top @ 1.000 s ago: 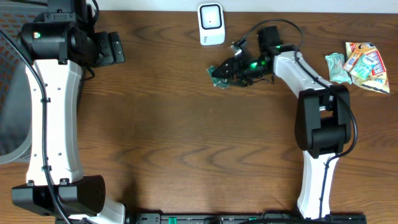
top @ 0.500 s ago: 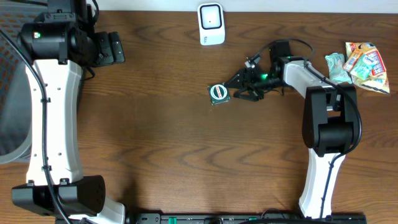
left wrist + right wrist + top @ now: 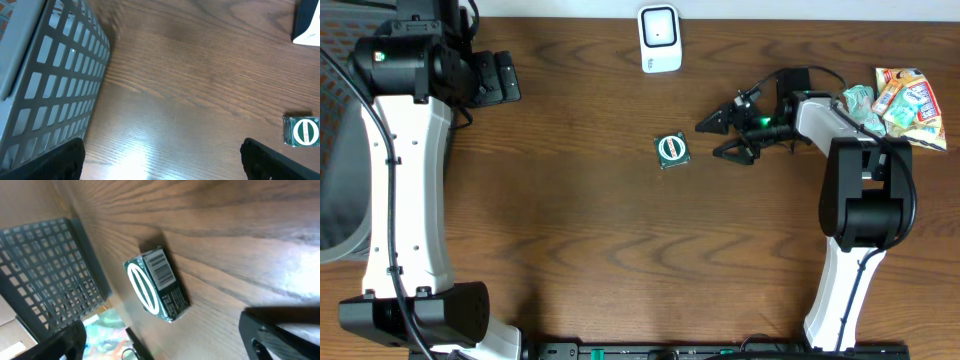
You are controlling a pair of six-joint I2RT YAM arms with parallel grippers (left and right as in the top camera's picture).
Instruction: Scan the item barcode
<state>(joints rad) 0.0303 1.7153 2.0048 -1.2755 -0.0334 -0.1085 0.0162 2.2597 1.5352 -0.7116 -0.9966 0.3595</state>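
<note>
A dark brown table (image 3: 580, 230) with strong wood grain fills nearly every view. At its left edge stands a grey lattice basket (image 3: 50, 85) (plastic or metal, hard to tell). Light leaves a pale glare (image 3: 132, 160) on the wood beside it.

My left wrist feed shows only the fingertips (image 3: 55, 162) of the left end effector (image 3: 162, 162); the basket (image 3: 45, 80) ahead-left of it and the scanner (image 3: 306, 24) ahead-right run off the frame. I cannot read the small print on the green box (image 3: 157, 287) before the right end effector (image 3: 165, 337)
</note>
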